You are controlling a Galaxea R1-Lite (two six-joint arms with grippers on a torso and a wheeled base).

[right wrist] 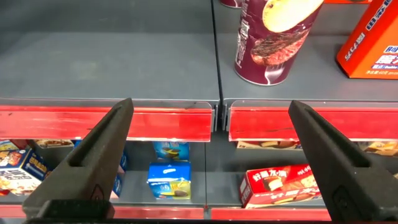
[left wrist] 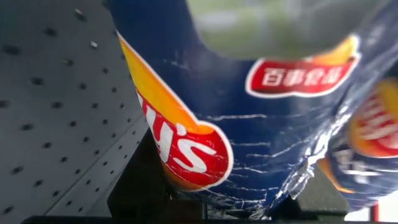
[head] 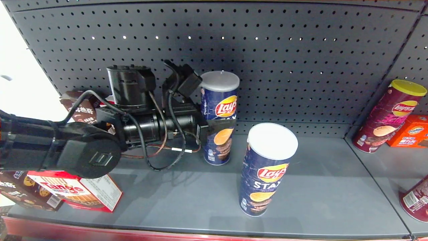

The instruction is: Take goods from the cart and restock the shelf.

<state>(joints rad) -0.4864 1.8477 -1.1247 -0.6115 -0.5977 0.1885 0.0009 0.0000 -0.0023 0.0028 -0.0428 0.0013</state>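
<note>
Evidently the step in hand is setting down the rear blue can (head: 219, 117), which stands at the back of the shelf (head: 321, 187), close to the pegboard (head: 267, 50). The left gripper (head: 216, 125) reaches in from the side at mid-height and appears clenched on it. The wrap looks crinkled close up in the left wrist view, though the contact itself is hard to make out.

To finish well, I would check that the can's base sits flat before letting go. Then unclench slowly and draw the arm straight back along its own line, so nothing drags the can over. The front blue can (head: 267, 170) stands well apart, nearer the shelf edge, so it should not be at risk.

The right gripper (right wrist: 210, 106) hangs wide open before the red price rail (right wrist: 168, 122), holding nothing.

As for what each bay holds: this one has the two blue cans, a red wafer box (head: 77, 192) and a dark box (head: 20, 194) at the front left, and a brown box (head: 78, 108) behind the arm. The neighbouring bay has a leaning maroon can (head: 388, 115) and an orange box (head: 408, 132). The tier below holds boxes — a blue biscuit box (right wrist: 169, 180) and a red box (right wrist: 277, 185).
</note>
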